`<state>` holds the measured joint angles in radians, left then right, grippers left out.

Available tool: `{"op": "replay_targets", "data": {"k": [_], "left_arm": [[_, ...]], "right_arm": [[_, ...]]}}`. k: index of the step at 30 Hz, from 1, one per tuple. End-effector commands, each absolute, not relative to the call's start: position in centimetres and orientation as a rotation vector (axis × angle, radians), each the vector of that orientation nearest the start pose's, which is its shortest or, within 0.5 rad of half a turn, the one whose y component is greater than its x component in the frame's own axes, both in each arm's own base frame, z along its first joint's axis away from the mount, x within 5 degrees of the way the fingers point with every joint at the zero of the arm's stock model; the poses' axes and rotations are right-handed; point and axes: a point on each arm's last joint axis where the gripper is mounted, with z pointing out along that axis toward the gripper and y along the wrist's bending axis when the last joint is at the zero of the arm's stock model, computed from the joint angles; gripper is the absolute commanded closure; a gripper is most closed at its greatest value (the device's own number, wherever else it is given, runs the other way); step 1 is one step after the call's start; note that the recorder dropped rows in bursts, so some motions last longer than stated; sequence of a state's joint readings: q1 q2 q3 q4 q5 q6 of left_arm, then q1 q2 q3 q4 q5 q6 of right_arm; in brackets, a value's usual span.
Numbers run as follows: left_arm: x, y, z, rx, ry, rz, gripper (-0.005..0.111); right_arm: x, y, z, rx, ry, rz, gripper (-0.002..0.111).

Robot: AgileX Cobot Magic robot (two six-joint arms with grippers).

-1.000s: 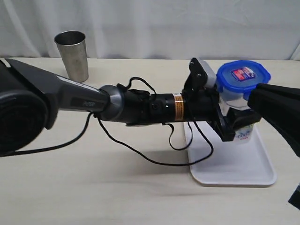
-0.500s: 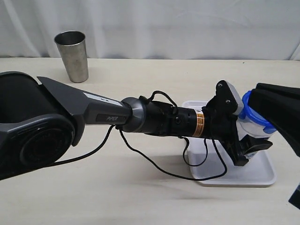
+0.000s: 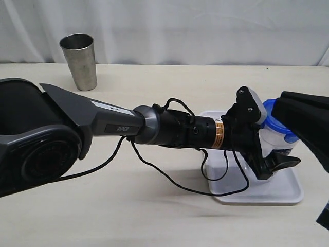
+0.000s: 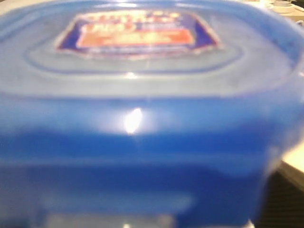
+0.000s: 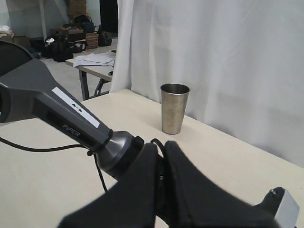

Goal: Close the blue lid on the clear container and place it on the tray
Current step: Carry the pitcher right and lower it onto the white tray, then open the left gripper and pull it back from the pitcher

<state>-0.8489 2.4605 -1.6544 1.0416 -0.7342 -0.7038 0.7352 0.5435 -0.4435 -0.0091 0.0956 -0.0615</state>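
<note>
On the right of the bench, the clear container stands over the middle-right part of the tray, with the blue lid seated on top (the left wrist view is filled by that lid, sticker uppermost). The left end effector straddles the container's lower half. Whether its jaws press the walls or have let go cannot be told, and the container's base is hidden behind it. The right end effector is closed on nothing.

The step in hand seems to be the release. Done well, the jaws would spread clear of both walls first. The arm would then back out leftward and level, neither nudging the tall, tip-prone container nor letting the slack cable snag the tray's rim. The steel cup, far left, is well apart.
</note>
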Motion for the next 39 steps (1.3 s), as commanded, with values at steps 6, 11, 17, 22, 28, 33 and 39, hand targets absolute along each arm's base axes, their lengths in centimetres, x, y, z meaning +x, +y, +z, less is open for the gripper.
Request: {"op": "replay_targets", "data": {"k": [6,11,17,22,28,33,39], "left_arm": [[30.8,-41.7,10.8,1.367,1.416,-1.026,0.016],[32.4,-40.0,10.4,1.334,1.526,-1.056,0.016],[33.0,-38.2,9.9,1.452,1.539,-1.103,0.016],[33.4,-37.3,9.7,1.467,1.58,-1.143,0.016],[34.0,-36.1,10.1,1.501,1.609,-1.15,0.016],[35.2,-34.0,11.2,1.488,1.674,-1.036,0.017],[36.4,-31.4,13.0,1.41,1.754,-0.826,0.039]], "right_arm": [[8.9,8.0,31.0,-0.666,1.575,0.5,0.104],[8.9,8.0,31.0,-0.666,1.575,0.5,0.104],[8.9,8.0,31.0,-0.666,1.575,0.5,0.104],[8.9,8.0,31.0,-0.666,1.575,0.5,0.104],[8.9,8.0,31.0,-0.666,1.575,0.5,0.104],[8.9,8.0,31.0,-0.666,1.575,0.5,0.104],[8.9,8.0,31.0,-0.666,1.575,0.5,0.104]]}}
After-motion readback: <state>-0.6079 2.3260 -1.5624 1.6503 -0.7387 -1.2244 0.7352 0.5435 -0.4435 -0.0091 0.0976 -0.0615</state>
